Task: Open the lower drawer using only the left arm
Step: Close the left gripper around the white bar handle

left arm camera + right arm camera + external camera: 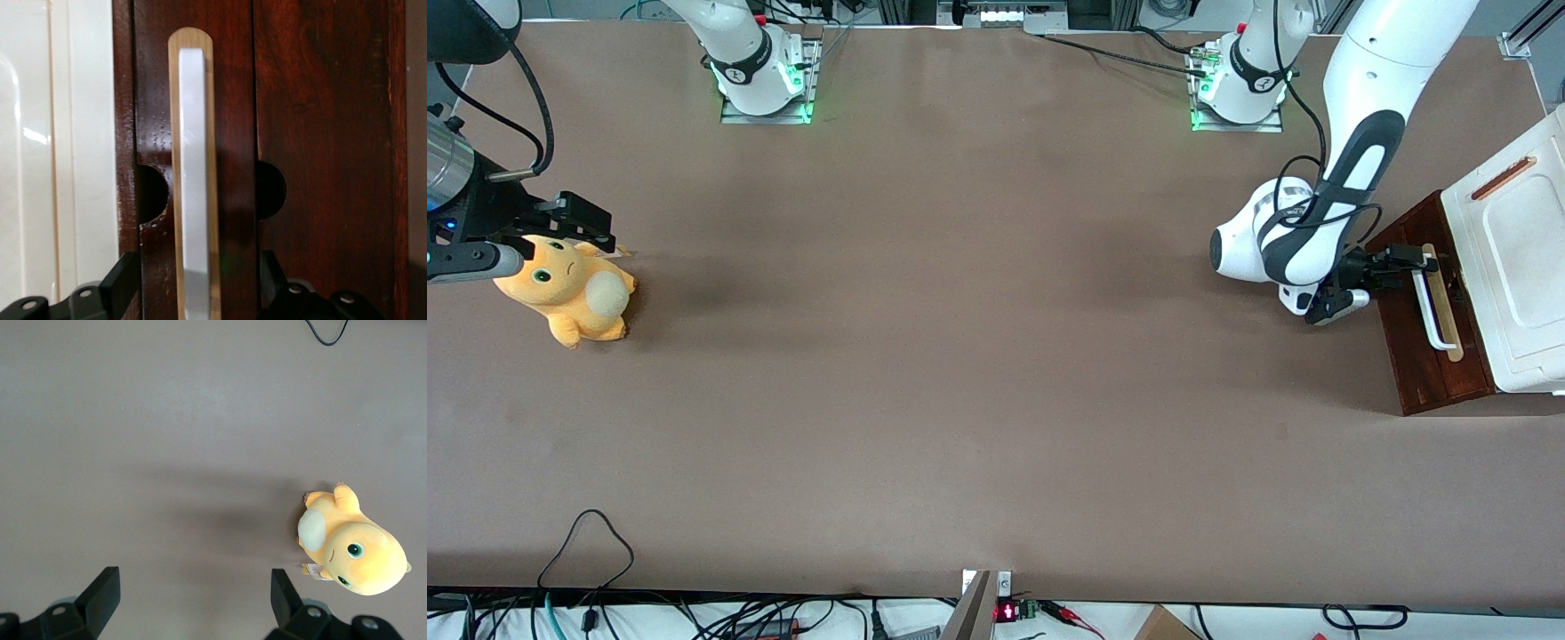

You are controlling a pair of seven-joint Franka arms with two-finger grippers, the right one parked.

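Drawer front, dark red-brown, faces sideways, toward the table's middle, at the working arm's end of the table, under the cabinet's white top panel. A white bar handle runs along a pale wood strip on it. In the wrist view the handle stands between the two black fingers — they are spread, one on each side of the bar, not touching it. The gripper sits at the handle's end farther from the front camera, with the left arm reaching down to it from above. Well apart, toward the parked arm's end, an orange plush toy lies on the table — it also shows in the right wrist view.
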